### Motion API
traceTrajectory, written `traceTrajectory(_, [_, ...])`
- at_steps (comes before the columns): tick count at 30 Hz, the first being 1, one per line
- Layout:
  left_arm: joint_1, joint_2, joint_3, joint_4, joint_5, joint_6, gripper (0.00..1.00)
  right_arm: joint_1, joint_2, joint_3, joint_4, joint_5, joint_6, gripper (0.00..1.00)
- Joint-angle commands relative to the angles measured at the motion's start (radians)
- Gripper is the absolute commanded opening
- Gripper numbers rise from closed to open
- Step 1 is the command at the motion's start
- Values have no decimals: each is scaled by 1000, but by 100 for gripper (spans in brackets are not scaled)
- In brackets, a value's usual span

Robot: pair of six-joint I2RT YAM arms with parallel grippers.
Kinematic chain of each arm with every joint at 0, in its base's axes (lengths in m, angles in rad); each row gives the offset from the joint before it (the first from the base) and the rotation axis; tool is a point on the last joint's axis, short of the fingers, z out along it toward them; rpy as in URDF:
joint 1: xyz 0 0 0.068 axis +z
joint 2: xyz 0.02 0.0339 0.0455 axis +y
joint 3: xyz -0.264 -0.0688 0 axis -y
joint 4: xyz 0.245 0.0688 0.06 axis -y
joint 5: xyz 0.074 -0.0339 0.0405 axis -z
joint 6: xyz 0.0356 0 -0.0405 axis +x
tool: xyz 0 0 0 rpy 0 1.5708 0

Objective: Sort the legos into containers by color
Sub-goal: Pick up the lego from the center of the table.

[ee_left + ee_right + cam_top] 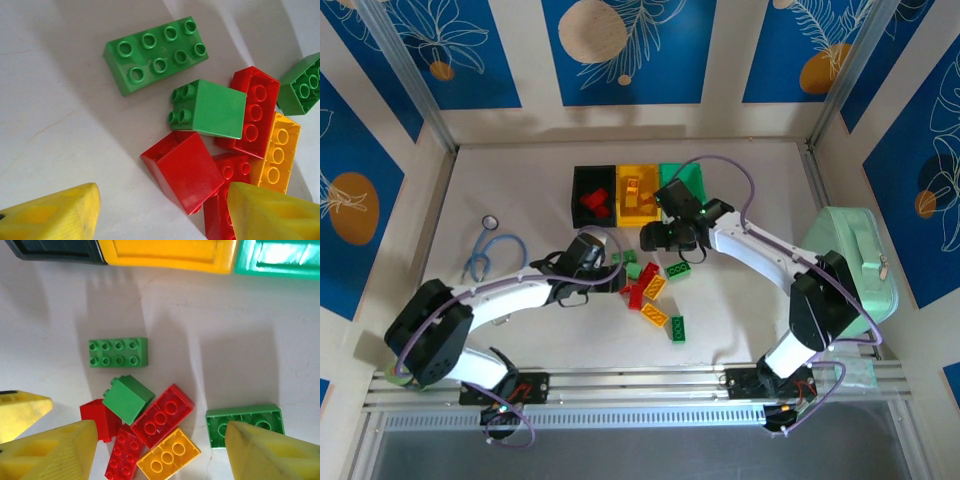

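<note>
1. Biggest worry for me: both claws hung over the same small heap of legos (650, 285). The right wrist view even had an extra yellow fingertip (22, 412) poking in at its left edge, probably the other arm's. If both had gone in together, a bump looked likely.
2. The heap was packed tight. A tilted green cube (210, 107) leaned on a red brick (255, 112), and a red block (182, 170) touched its neighbours. A squeeze could have pinched two colours at once or flicked one away.
3. The left gripper (162, 202) had its jaws apart with nothing in them. The red block sat between the fingers, nearer the one on the right of that view.
4. The right gripper (160, 440) was spread and empty too, with the cluster just ahead of it. A green brick (245, 422) sat partly tucked under its finger.
5. The black bin (55, 250), yellow bin (167, 255) and green bin (277, 257) sat in a row beyond the pile, well apart from it.
</note>
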Motion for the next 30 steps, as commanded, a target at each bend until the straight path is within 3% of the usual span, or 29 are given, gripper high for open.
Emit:
traceTrajectory(1, [-17, 44, 44, 12, 29, -30, 68, -6, -52, -70, 30, 5, 37, 69])
traceTrajectory(14, [-50, 190, 150, -42, 15, -44, 66, -44, -159, -235, 76, -18, 71, 69])
traceTrajectory(21, [-50, 224, 185, -122, -27, -48, 60, -58, -167, -265, 101, -29, 73, 69])
traceTrajectory(30, [-53, 243, 236, -232, -83, -18, 45, -62, -162, -286, 127, -43, 84, 69])
